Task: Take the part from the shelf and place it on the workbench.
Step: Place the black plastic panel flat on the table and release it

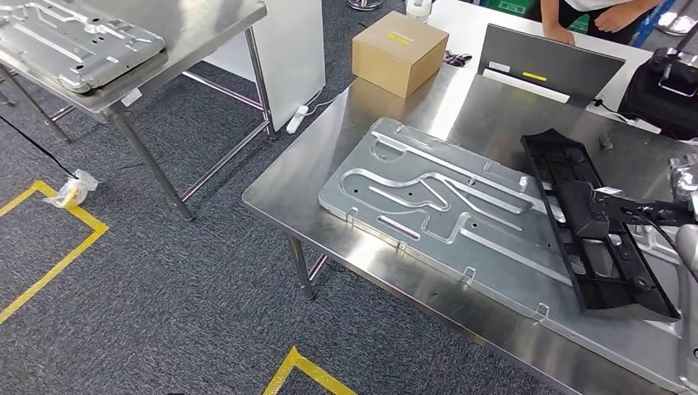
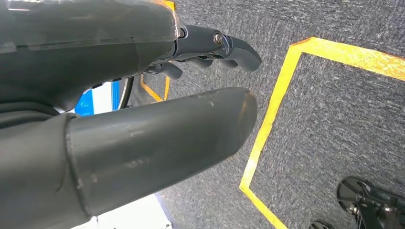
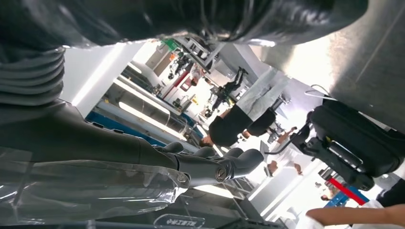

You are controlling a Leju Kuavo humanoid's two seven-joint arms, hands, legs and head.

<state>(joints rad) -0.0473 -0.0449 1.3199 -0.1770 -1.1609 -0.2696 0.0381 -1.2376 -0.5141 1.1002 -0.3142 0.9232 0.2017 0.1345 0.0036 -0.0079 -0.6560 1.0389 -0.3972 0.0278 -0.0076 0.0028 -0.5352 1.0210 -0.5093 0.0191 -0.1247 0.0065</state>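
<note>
The black plastic part [image 1: 550, 169], long and ribbed, lies lengthwise across the right end of a stamped metal plate [image 1: 411, 193] on the steel workbench [image 1: 288, 193]. My right hand [image 1: 638, 211] reaches in from the right edge, and its dark fingers meet the part's middle. In the right wrist view the fingers [image 3: 215, 167] are stretched out, with a dark shape close above them; whether they grip the part is unclear. My left hand [image 2: 143, 95] hangs over the carpet with thumb and fingers apart, holding nothing.
A cardboard box [image 1: 399, 51], a grey panel [image 1: 547, 62] and a black bag [image 1: 667, 90] stand at the workbench's far side, where a person [image 1: 588, 16] leans in. A second steel table [image 1: 193, 33] at far left carries another metal plate [image 1: 74, 41]. Yellow tape [image 1: 58, 255] marks the carpet.
</note>
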